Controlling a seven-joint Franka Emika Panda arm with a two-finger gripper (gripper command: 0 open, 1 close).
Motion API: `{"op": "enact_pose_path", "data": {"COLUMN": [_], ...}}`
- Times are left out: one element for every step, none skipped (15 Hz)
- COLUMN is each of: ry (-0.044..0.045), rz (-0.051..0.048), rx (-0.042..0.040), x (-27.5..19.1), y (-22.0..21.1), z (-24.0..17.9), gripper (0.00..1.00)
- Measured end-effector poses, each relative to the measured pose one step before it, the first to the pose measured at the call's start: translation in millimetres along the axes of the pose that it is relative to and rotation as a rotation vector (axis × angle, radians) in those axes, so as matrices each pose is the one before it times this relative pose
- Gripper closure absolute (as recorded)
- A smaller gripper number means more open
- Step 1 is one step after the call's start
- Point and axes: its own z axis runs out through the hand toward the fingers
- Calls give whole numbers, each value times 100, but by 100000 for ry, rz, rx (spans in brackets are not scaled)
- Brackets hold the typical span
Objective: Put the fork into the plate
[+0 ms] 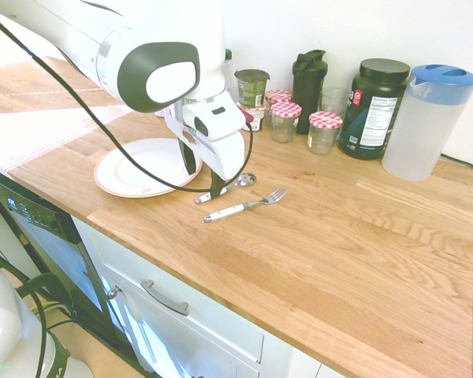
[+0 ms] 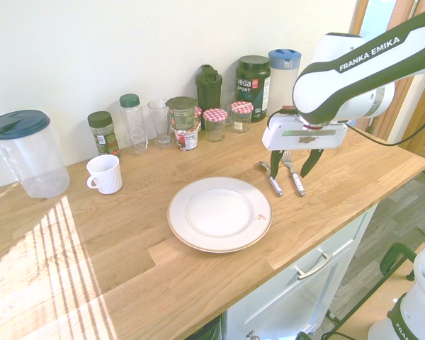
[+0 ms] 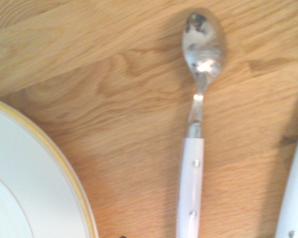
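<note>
Gripper (image 2: 303, 164): open, fingers spread wide apart & pointing down, nothing seen held betw. them. Hangs over the cutlery, low above the wooden countertop (image 1: 331, 260); contact w/ any item can't be confirmed.

Fork (image 1: 248, 205): flat on countertop, white hdl., metal tines, not gripped. Lies next to the spoon (image 3: 192, 148), approx. parallel, apart from it; spoon is on the plate side, also flat, white hdl. w/ rivets, round metal bowl. In wrist view only part of fork shows, at the edge of the pic.

Plate (image 2: 219, 212): on countertop, near the spoon, not touching it. White, wide rim w/ gold edge line, small reddish mark on rim. No cutlery on it; fork is outside plate, w/ spoon lying betw. the two.

Back of countertop, nr. wall: glass jars w/ red-&-white checked lids (image 1: 285, 122), dk. shaker bottle (image 2: 209, 95), black tub w/ label & dk. lid (image 1: 372, 109), pitcher w/ blue lid (image 1: 430, 122). Same row, 2nd ext. view: green-lidded bottle (image 2: 134, 124), clear drinking glass (image 2: 159, 122), dk. green container (image 2: 182, 113) above a red-&-white tub (image 2: 187, 137), small jar w/ green lid (image 2: 103, 133).

Further along: white mug (image 2: 105, 174), upright, standing in front of the small jar; large clear pitcher w/ dk. blue lid (image 2: 30, 156) beyond it. Striped sunlight falls across that end of countertop. White cabinet (image 1: 209, 323) w/ metal pull below.
</note>
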Motion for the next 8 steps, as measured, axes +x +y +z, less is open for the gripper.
{"op": "enact_pose_path", "data": {"ry": [38,-35,23,10,-116,-108,-177,-324], "rz": [3249,2523,2144,1982,1694,1655,1610,859], "rx": [-222,-232,8,-40,-192,-337,-353,-362], "x": [520,538,518,513,442,401,458,395], "y": [534,413,311,294,239,136,-50,-243], "z": [-257,-151,-48,-11,85,150,210,257], "gripper": [0,0,0,0,0,0,0,0]}}
